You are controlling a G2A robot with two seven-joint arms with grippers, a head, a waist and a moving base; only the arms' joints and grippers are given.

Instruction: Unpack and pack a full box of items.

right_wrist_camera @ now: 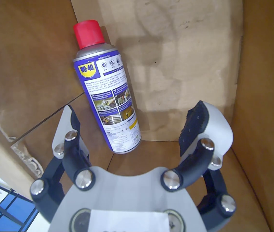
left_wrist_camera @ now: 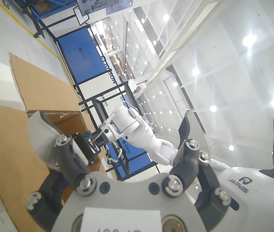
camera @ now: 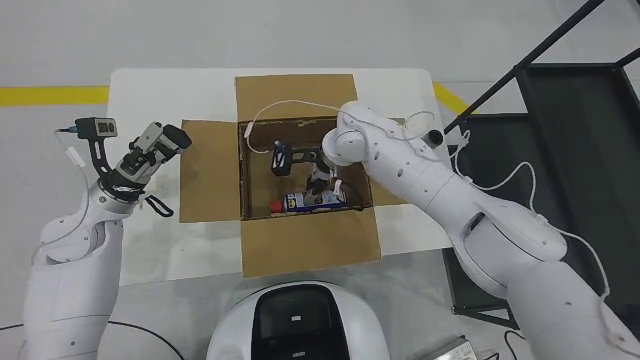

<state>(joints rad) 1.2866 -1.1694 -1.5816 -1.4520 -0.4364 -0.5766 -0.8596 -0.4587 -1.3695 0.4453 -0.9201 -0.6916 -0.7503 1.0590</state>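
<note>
An open cardboard box [camera: 210, 170] stands in the middle of the white table [camera: 160, 90], all its flaps folded out. On the box floor a blue spray can [camera: 312, 201] with a red cap lies on its side along the near wall. My right gripper [camera: 318, 182] is down inside the box, just above the can. In the right wrist view the spray can [right_wrist_camera: 108, 97] rests against a corner of the box, a little ahead of the right gripper [right_wrist_camera: 137, 114], which is open and holds nothing. My left gripper [camera: 168, 140] hovers open left of the box, tilted upward, and the left gripper [left_wrist_camera: 112, 126] is empty.
The box flap [left_wrist_camera: 42, 90] stretches toward my left gripper over the table. A black metal rack [camera: 570, 100] stands to the right of the table. A white cable [camera: 290, 110] from the right arm arcs over the far flap.
</note>
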